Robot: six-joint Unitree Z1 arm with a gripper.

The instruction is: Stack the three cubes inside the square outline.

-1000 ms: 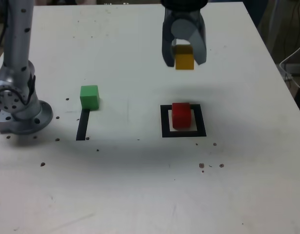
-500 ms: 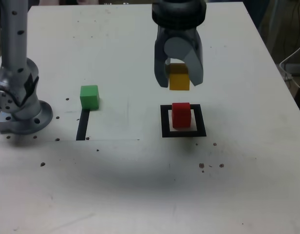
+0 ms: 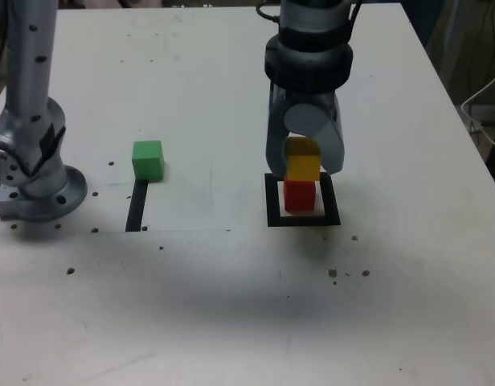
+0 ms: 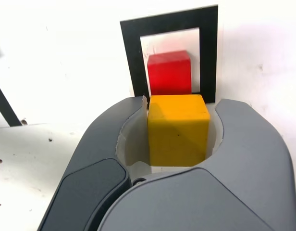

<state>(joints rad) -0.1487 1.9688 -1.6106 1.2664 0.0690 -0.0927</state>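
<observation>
I work in what looks like a robotics lab: my base (image 3: 30, 189) is bolted to a plain white table (image 3: 231, 305) speckled with dark marks, black tape markings (image 3: 137, 205) laid on it, and cables (image 3: 484, 108) hanging beside it.

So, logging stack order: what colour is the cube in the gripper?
Yellow cube; clearest in the wrist view.
</observation>
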